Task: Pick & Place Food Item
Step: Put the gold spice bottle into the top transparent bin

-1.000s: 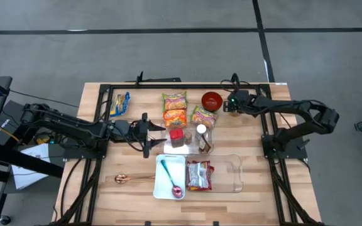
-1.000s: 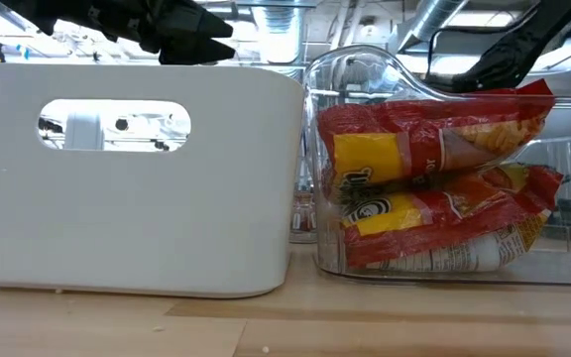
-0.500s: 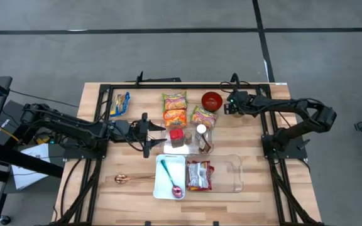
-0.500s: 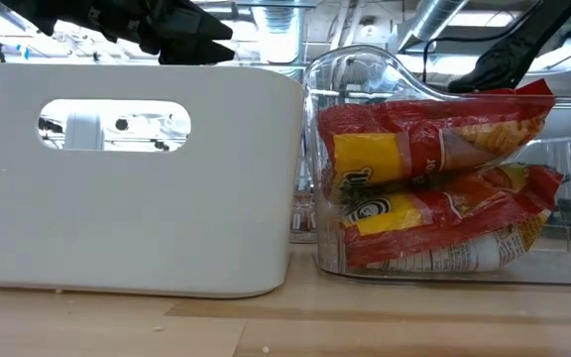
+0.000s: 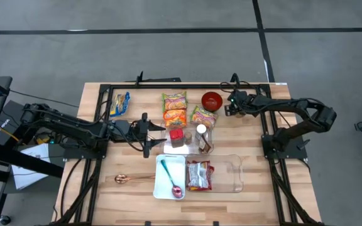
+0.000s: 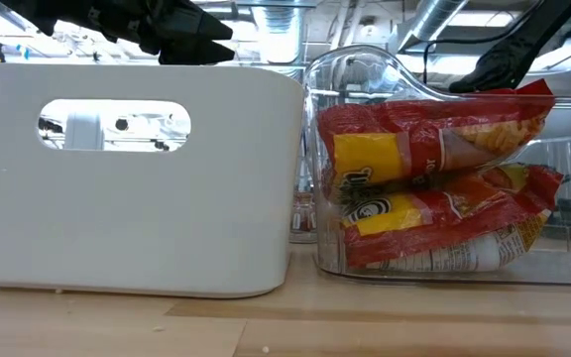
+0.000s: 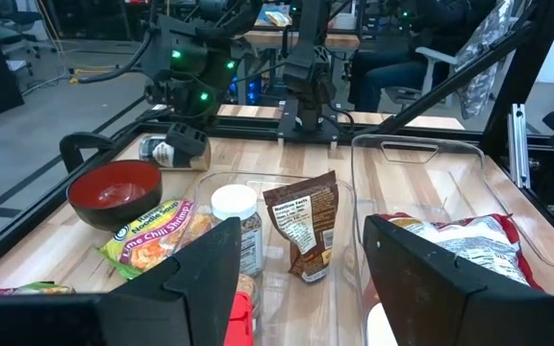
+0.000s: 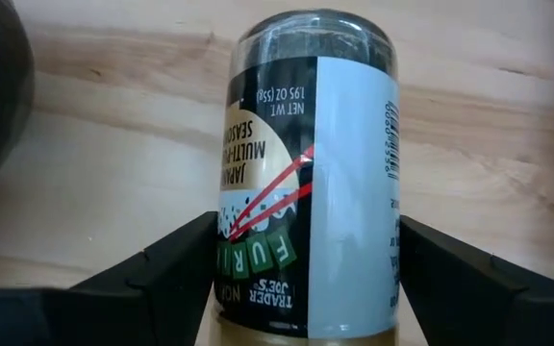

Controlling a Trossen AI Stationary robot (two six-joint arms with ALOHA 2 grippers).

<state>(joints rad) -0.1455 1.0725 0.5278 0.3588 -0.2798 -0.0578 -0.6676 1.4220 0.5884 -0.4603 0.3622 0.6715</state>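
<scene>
A seasoning jar with a pale label lies on its side on the wood at the table's far right, next to a red bowl. My right gripper points steeply down over it, open, one finger on each side of the jar's body. The left wrist view shows the same jar beneath that gripper. My left gripper hovers open and level at mid-table, left of a clear box, with nothing between its fingers. My right gripper comes at the jar from above, slanting, with its fingers close against the two long sides of the jar's body. I cannot tell whether they touch it. The jar rests on the table.
Three noodle packets lie left of the bowl. The clear box holds a white-lidded jar and a brown packet. Near the front stand a white bin with a spoon and a clear bin with a red snack bag. A copper spoon lies at front left.
My right gripper has rolled a little about its own pointing line and tipped slightly lower over the jar, staying in place beside the bowl. The jar has not moved.
</scene>
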